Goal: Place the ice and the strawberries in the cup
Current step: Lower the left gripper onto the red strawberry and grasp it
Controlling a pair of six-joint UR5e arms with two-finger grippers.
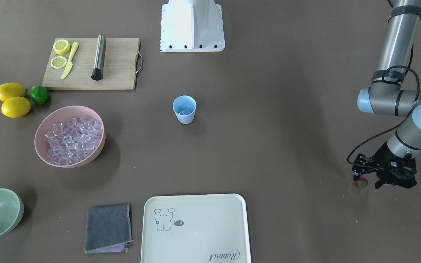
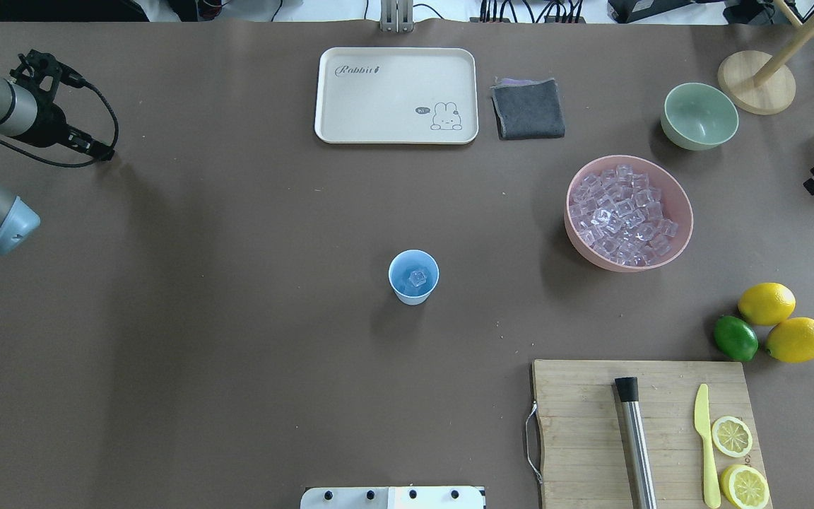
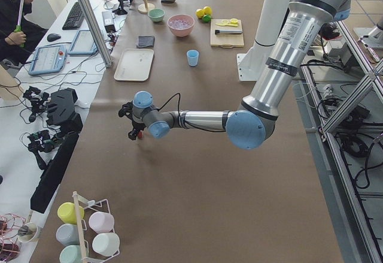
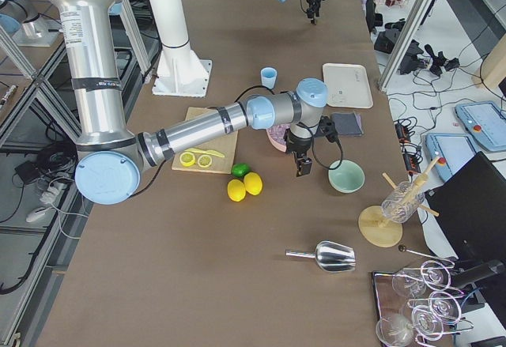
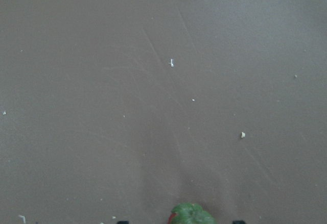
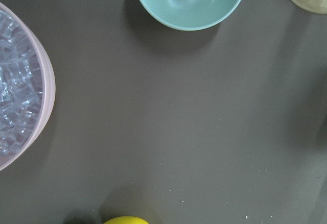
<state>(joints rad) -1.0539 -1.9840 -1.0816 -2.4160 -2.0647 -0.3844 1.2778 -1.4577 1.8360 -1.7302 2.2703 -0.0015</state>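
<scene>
Left gripper [image 1: 367, 182]: spread wide around the tiny red strawberry with green top [image 1: 361, 182], ready to pinch it.
Light blue plastic cup [image 1: 184, 109]: has a clear ice cube [image 1: 185, 111] inside and needs the berry.

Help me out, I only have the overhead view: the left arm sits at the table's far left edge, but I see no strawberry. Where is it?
Observer: The front-facing view shows the strawberry, apparently lying on the table, right at the left gripper.
Operator: Is it gripped?
Observer: It seems not. In the left wrist view the jaws stand apart, with bare table on both sides of the berry's green top.
Operator: And the right gripper?
Observer: The exterior right view shows the right gripper hanging above the table, near the pink bowl and the green bowl. Whether it is open, I cannot tell.
</scene>
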